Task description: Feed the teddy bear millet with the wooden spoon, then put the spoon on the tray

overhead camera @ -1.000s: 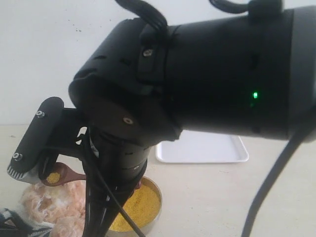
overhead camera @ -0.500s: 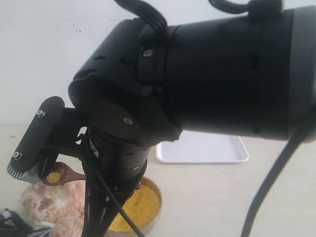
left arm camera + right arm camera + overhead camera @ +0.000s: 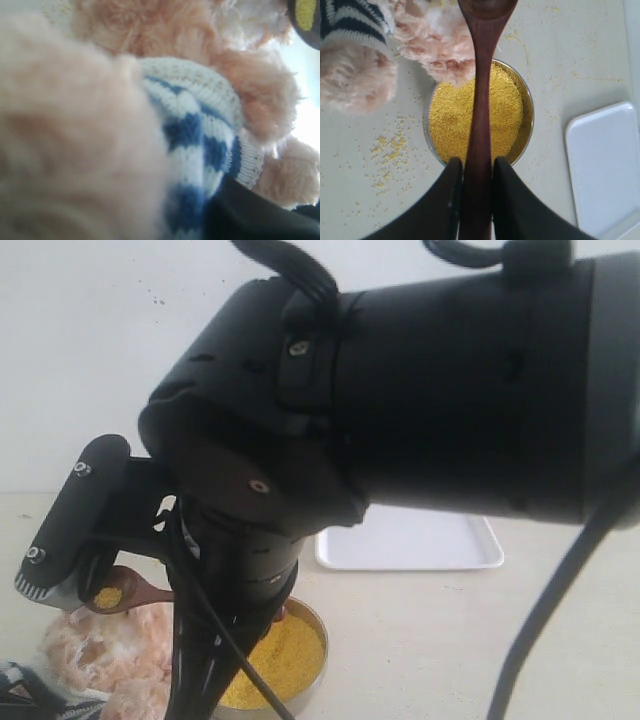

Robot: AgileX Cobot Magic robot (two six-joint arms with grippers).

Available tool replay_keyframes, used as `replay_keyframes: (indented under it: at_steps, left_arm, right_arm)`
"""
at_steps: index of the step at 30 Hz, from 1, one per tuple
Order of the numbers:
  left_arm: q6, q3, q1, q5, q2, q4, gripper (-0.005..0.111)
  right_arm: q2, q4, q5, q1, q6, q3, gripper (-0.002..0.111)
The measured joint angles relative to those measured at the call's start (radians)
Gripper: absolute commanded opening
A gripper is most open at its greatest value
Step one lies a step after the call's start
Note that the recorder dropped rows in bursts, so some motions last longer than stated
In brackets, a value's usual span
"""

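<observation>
The teddy bear [image 3: 200, 130], in its navy-and-white striped shirt, fills the left wrist view. My left gripper [image 3: 190, 210] is shut on it, with one black finger [image 3: 250, 215] pressed against the shirt and the other hidden by fur. My right gripper [image 3: 476, 167] is shut on the handle of the wooden spoon [image 3: 482, 75]. The spoon's bowl [image 3: 112, 594] carries millet and hovers right at the bear's fluffy head [image 3: 95, 645]. Below the handle stands the metal bowl of millet [image 3: 447, 117]. The white tray [image 3: 605, 170] lies beside that bowl.
The right arm's big black body [image 3: 420, 390] blocks most of the exterior view. Spilled yellow grains [image 3: 390, 147] lie scattered on the pale table beside the bowl. The tray [image 3: 410, 540] sits behind the bowl [image 3: 290, 650] near the wall.
The spoon's bowl has shifted very slightly beside the bear's head. Nothing else has visibly moved.
</observation>
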Motion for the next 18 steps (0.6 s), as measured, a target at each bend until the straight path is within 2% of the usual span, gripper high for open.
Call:
replay_keyframes:
  at_steps: [5, 18]
  left_arm:
    - [0.0, 0.0, 0.0, 0.0, 0.0, 0.0, 0.004]
    - [0.0, 0.0, 0.0, 0.0, 0.0, 0.0, 0.004]
  right_arm:
    - [0.0, -0.032, 0.0, 0.004, 0.008, 0.0, 0.0]
    - [0.0, -0.194, 0.0, 0.091, 0.089, 0.0, 0.0]
